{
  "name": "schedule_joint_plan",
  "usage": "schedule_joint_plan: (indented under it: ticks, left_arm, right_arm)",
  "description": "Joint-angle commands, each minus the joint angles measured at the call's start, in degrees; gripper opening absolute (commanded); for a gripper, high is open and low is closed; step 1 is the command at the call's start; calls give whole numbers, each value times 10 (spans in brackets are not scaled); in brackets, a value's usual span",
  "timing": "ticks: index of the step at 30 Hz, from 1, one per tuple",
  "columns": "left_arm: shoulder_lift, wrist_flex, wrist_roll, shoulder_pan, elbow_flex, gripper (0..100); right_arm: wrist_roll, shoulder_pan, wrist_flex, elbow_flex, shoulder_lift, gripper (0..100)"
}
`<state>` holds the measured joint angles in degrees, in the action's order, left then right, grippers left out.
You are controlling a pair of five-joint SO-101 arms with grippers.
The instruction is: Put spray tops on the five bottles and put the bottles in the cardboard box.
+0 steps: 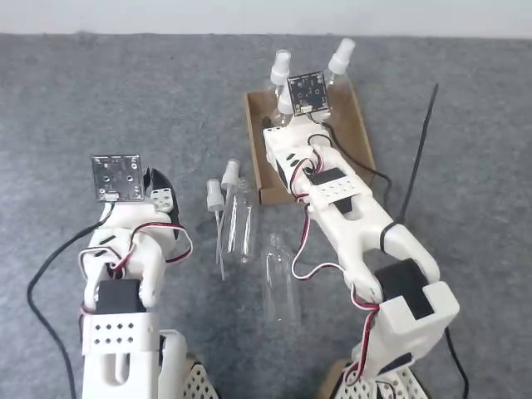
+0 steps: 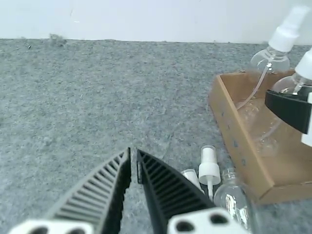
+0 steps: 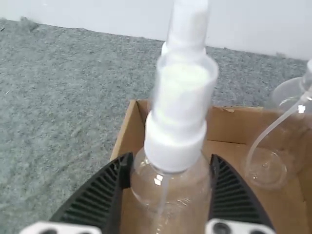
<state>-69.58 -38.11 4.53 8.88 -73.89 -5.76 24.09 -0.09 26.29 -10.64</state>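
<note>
My right gripper [image 3: 170,168] is shut on a clear bottle [image 3: 168,192] with a white spray top [image 3: 181,97], held upright over the near left corner of the cardboard box [image 3: 127,127]. In the high view this gripper [image 1: 287,125] is over the box [image 1: 356,125], where two more topped bottles [image 1: 281,65] [image 1: 340,56] stand at the far end. Two bare bottles [image 1: 238,220] [image 1: 281,281] lie on the carpet between the arms, with two loose spray tops [image 1: 230,174] [image 1: 215,196] beside them. My left gripper [image 2: 133,157] is shut and empty, low over the carpet left of the spray tops [image 2: 209,166].
Grey carpet covers the whole table. A thin black strip fixed to the right arm sticks out to the right of the box. Cables trail from both arm bases. Open carpet stretches left of the box [image 2: 239,141] and ahead of the left gripper [image 1: 158,184].
</note>
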Motion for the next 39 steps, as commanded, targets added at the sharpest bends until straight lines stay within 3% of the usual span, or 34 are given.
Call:
schedule_joint_plan:
  ticks: [1,6,17,26,39]
  left_arm:
    - [-2,14,6,1,6,12]
    - [-2,14,6,1,6,12]
    - [-2,14,6,1,6,12]
    - [-2,14,6,1,6,12]
    - [-2,14,6,1,6,12]
  right_arm:
    - [-3,2,-5,-5,9,178]
    - [34,14,-5,-5,7,178]
    - [33,15,-5,-5,6,179]
    - [33,17,25,-8,7,371]
    - [35,17,30,-25,11,374]
